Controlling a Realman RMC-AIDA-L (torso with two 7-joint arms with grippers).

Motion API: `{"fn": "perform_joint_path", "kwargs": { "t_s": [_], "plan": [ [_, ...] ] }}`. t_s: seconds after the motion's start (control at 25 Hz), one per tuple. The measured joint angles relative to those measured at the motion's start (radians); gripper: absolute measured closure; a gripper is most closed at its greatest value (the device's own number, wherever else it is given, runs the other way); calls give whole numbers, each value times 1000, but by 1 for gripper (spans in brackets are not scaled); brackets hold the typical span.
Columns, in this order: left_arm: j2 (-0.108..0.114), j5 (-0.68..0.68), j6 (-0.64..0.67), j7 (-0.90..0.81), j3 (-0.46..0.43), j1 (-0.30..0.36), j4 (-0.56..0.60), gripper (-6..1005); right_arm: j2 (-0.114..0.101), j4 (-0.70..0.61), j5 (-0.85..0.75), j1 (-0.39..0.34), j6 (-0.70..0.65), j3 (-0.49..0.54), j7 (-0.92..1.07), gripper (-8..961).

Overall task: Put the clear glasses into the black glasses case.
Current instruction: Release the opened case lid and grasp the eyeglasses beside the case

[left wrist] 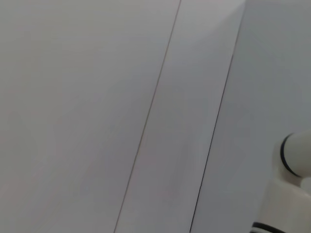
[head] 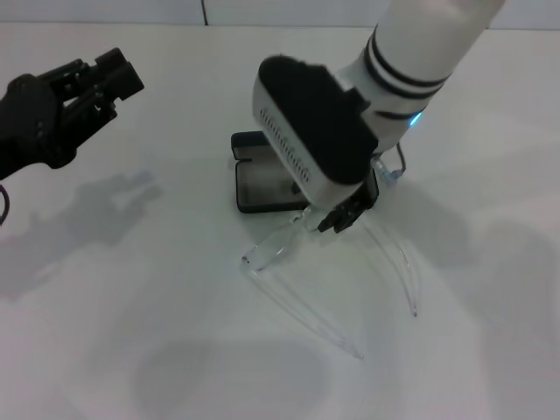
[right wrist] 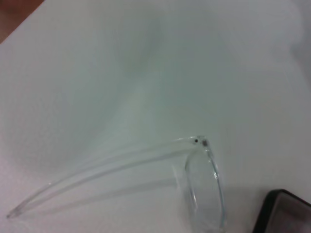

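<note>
Unfolded clear glasses [head: 289, 241] lie touching the open black glasses case [head: 258, 179].

My right gripper [head: 343, 214] over the glasses [head: 328, 271], case [head: 254, 179] just behind.
The glasses sit at 6 o'clock of the open case on the table [head: 131, 350], arms spread toward me. My left gripper [head: 109, 79] hovers at 10 o'clock, well apart.

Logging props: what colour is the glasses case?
Black outside, with a grey lining; the case shows best in the head view, partly behind the right arm.
</note>
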Motion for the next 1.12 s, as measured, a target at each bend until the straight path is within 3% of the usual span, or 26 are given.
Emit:
{"fn": "perform_joint_path", "kwargs": {
  "t_s": [0.24, 1.12],
  "plan": [
    [3, -5, 1, 7, -1, 0, -26, 747, 0, 4, 32, 2, 64, -83, -4, 395],
    [0, -7, -3, 36, -2, -10, -74, 756, 0, 103, 194, 12, 159, -170, -92, 423]
  ]
}}
